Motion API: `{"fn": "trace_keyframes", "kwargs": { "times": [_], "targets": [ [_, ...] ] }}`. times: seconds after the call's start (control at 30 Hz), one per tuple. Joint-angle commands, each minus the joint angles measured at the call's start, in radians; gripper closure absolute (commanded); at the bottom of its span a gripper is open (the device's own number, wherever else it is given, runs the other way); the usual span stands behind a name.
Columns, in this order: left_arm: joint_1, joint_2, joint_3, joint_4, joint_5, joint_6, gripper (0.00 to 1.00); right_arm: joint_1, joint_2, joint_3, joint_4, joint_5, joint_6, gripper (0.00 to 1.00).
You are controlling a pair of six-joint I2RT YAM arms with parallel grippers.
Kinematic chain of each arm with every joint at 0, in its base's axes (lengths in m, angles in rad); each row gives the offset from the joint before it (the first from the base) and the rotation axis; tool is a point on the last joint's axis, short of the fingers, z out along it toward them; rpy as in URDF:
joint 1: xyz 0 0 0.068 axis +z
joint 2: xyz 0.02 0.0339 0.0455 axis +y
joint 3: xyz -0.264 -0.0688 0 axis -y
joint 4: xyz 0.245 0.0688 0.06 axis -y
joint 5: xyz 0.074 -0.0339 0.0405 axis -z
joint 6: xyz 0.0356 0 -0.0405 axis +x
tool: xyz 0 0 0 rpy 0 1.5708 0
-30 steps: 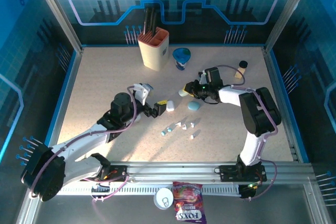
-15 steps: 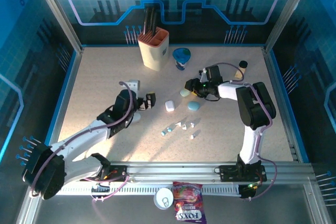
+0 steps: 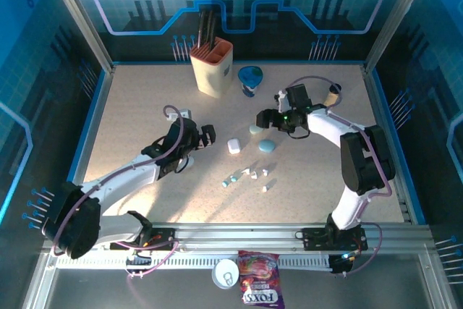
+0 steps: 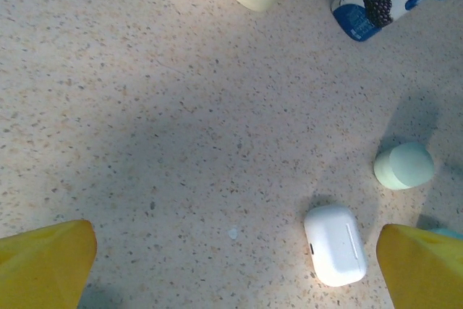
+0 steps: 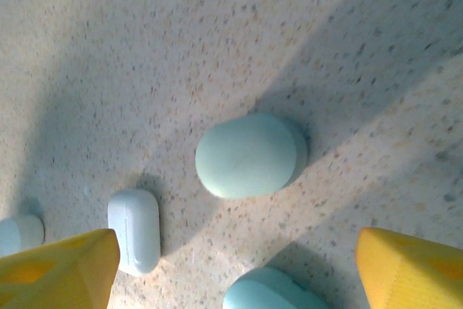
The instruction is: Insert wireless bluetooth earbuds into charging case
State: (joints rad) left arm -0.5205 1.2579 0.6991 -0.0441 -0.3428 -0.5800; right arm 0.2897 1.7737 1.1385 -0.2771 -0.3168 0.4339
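Right gripper (image 3: pixel 266 118) is opening from a near pinch, now spread over the pale-teal pebble-shaped plastic case (image 5: pixel 249 155) (set down, lid not yet opened); tiny white-and-teal stemmed earbuds (image 3: pixel 246 175) are lying loose nearby, uninserted.

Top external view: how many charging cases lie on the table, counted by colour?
White charging case: 1
Pale teal charging cases: 2
Pale charging case partly hidden under the left gripper: 1
Total: 4

Table (image 3: pixel 130 99) bright, warm; walls (image 3: pixel 43 48) blue-tinted; soft diagonal shadows; my yellow fingertips (image 5: pixel 61 269) slightly blurred at frame corners.
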Motion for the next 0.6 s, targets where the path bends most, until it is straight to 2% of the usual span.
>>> {"fn": "trace_keyframes", "kwargs": {
  "times": [0.0,0.33,0.57],
  "targets": [
    [0.005,0.015,0.044,-0.01,0.044,-0.022,0.01,0.027,0.002,-0.023,-0.057,-0.046,-0.065,0.15],
    [0.006,0.013,0.033,0.02,0.075,-0.021,0.01,0.091,-0.01,-0.074,-0.1,-0.096,-0.1,0.19],
    [0.006,0.008,0.025,0.032,0.085,-0.024,0.01,0.126,-0.053,-0.094,-0.139,-0.039,-0.1,0.23]
  ]
}}
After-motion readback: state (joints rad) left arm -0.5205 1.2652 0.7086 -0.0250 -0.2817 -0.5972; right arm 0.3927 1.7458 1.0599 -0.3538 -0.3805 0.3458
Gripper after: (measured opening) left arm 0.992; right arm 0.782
